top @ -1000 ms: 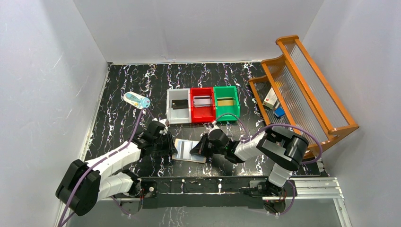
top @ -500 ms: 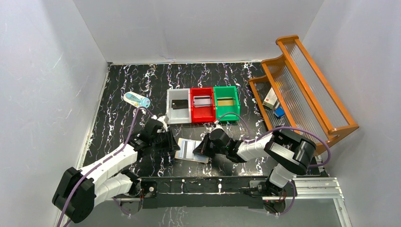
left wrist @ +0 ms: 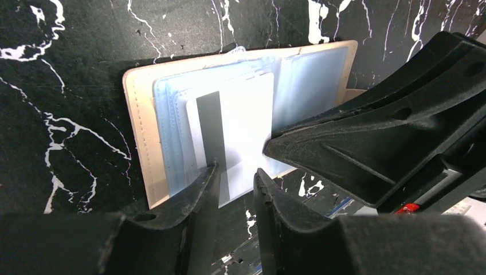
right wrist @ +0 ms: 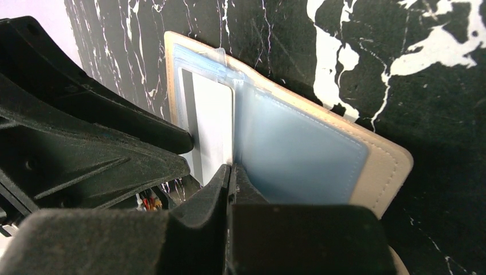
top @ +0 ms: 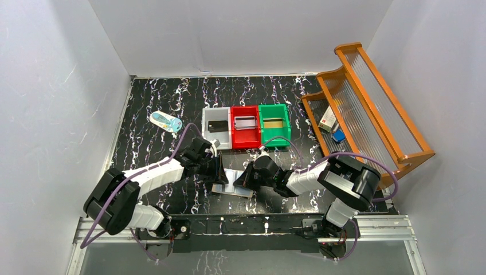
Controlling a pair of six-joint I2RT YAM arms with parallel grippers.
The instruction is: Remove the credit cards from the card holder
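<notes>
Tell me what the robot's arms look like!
The left arm and right arm have chunky white and black parts, with purple cables looping along them. The left gripper and right gripper are black, each with two fingers.

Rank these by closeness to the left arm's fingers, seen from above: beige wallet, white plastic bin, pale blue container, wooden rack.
1. Open beige leather wallet, at the left fingers.
2. White plastic bin, just behind them.
3. Pale blue container, back left.
4. Orange wooden rack, far right.
</notes>
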